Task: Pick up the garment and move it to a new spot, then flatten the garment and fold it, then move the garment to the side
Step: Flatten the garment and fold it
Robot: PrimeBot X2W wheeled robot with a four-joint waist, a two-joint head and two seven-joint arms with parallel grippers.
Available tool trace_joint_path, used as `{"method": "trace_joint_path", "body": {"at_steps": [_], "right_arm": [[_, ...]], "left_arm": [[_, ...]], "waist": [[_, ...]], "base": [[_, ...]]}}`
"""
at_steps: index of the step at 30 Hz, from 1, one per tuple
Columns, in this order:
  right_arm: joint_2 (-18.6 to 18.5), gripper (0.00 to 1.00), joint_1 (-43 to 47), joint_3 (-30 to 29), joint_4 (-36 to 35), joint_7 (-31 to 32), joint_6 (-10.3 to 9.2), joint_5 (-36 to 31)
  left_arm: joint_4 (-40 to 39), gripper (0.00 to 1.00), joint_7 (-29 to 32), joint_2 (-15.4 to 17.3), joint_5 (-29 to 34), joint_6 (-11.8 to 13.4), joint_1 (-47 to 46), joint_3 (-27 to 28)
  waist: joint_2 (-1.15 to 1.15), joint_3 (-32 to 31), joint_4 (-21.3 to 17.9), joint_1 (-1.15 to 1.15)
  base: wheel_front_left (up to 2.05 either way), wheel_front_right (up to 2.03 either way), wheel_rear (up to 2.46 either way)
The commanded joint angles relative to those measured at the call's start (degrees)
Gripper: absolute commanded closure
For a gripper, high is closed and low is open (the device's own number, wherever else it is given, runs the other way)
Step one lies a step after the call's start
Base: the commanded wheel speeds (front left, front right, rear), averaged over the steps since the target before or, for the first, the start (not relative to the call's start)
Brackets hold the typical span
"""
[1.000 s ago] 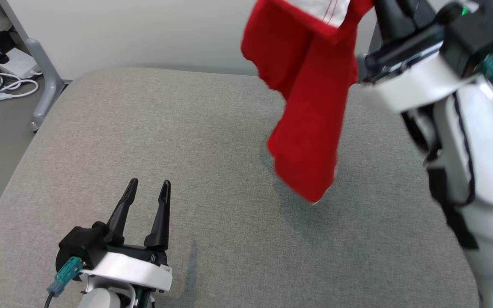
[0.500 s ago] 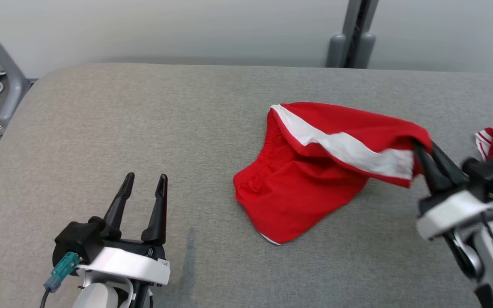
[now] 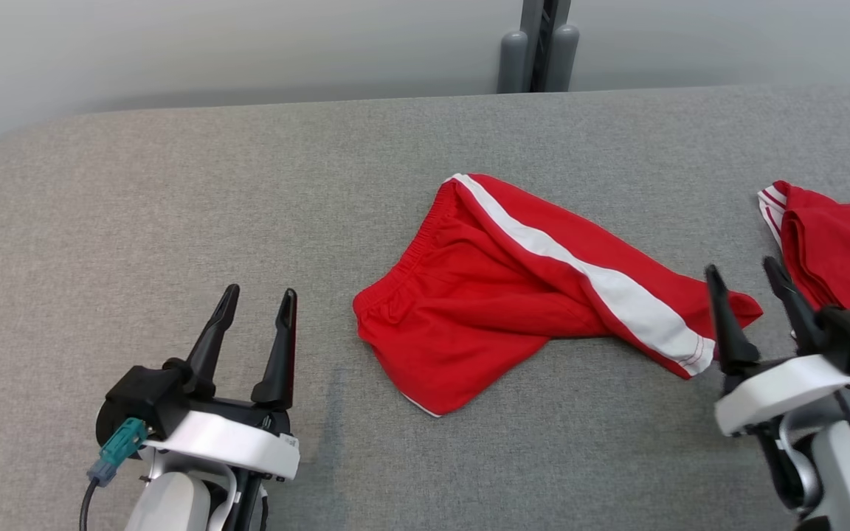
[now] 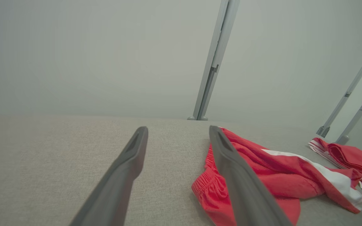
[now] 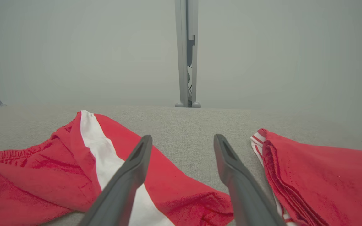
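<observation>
On the grey fabric worktop (image 3: 174,192), a pair of red shorts (image 3: 513,295) lies loosely spread near the middle, crumpled and not yet flattened. Its elastic waistband (image 3: 410,251) faces the robot's left, and one leg runs off toward the right with a white side stripe (image 3: 595,284) along it. The leg's hem ends just beside the right tool (image 3: 741,267).

That tool is open with its fingers spread and nothing between them. In the right wrist view (image 5: 182,137), its left finger (image 5: 121,188) crosses in front of the striped leg of the shorts (image 5: 42,182); whether it touches the cloth cannot be told.

The left tool (image 3: 259,299) sits at the lower left, well apart from the waistband, also open and empty. Its wrist view (image 4: 178,129) shows bare worktop between the fingers, with the shorts (image 4: 262,169) off to the right.

A second red garment (image 3: 838,251), folded and with thin white stripes at its edge, rests at the right edge of the worktop, apart from the shorts; the right tool points into the gap between them (image 5: 322,175). Behind the worktop stand a grey metal post (image 3: 539,44) and a pale wall (image 3: 248,51).
</observation>
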Motion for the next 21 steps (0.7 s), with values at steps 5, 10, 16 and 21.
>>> {"method": "trace_joint_path", "body": {"at_steps": [5, 10, 16, 21], "right_arm": [[2.2, 0.00, -0.6, 3.6, -5.6, -1.8, -0.02, -0.8], [2.1, 0.00, -2.6, 9.4, -6.6, -0.6, -0.02, -2.6], [1.9, 0.00, -8.3, 13.2, -2.1, 1.8, -0.02, -3.2], [1.3, 0.00, -11.7, 15.0, 3.0, 3.1, -0.02, -2.9]], "left_arm": [[2.1, 0.00, -0.2, 0.2, 0.2, -0.4, -2.3, -1.7], [3.1, 0.00, -0.2, 0.2, -0.4, -0.4, -3.9, -3.0], [2.6, 0.00, -0.2, 0.3, -1.3, -0.4, -5.4, -5.7], [2.2, 0.00, -0.2, 0.2, -1.9, -0.2, -4.7, -7.1]], "waist": [[0.00, 0.5, -1.0, 0.00], [0.00, 1.3, -1.7, 0.00], [0.00, 2.8, 0.9, 0.00], [0.00, 3.5, 4.0, 0.00]], "base": [[0.00, 0.00, 0.00], [0.00, 0.00, 0.00], [0.00, 0.00, 0.00], [0.00, 0.00, 0.00]]}}
